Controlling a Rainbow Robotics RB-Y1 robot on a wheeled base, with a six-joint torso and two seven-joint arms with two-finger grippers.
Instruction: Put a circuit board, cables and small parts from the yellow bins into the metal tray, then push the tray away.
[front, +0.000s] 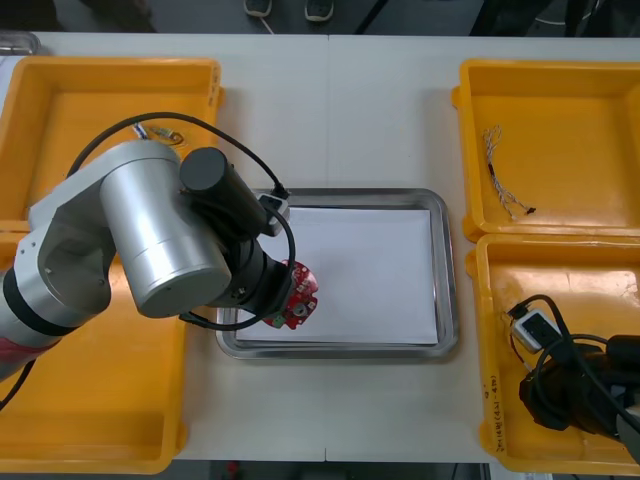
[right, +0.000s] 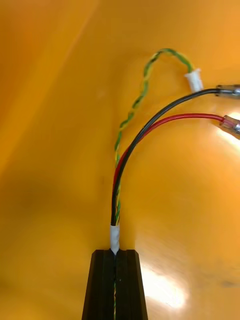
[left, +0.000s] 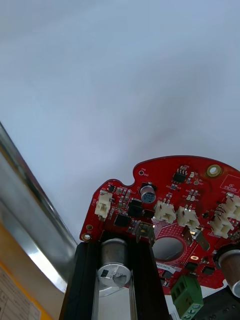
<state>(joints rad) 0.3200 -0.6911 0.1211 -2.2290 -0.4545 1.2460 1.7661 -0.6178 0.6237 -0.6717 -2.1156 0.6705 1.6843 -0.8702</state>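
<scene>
My left gripper is shut on a round red circuit board, its fingers clamped on a metal cylinder at the board's edge. It holds the board low over the white inside of the metal tray, near the tray's left front corner. My right gripper is down in the near right yellow bin, shut on a cable bundle of black, red and twisted yellow-green wires. The wires fan out over the bin floor beyond the fingertips.
The far right bin holds a thin twisted cable. A small metal part lies in the far left bin. The black cable with a white box in the near right bin is part of my right arm. The tray rim runs beside the board.
</scene>
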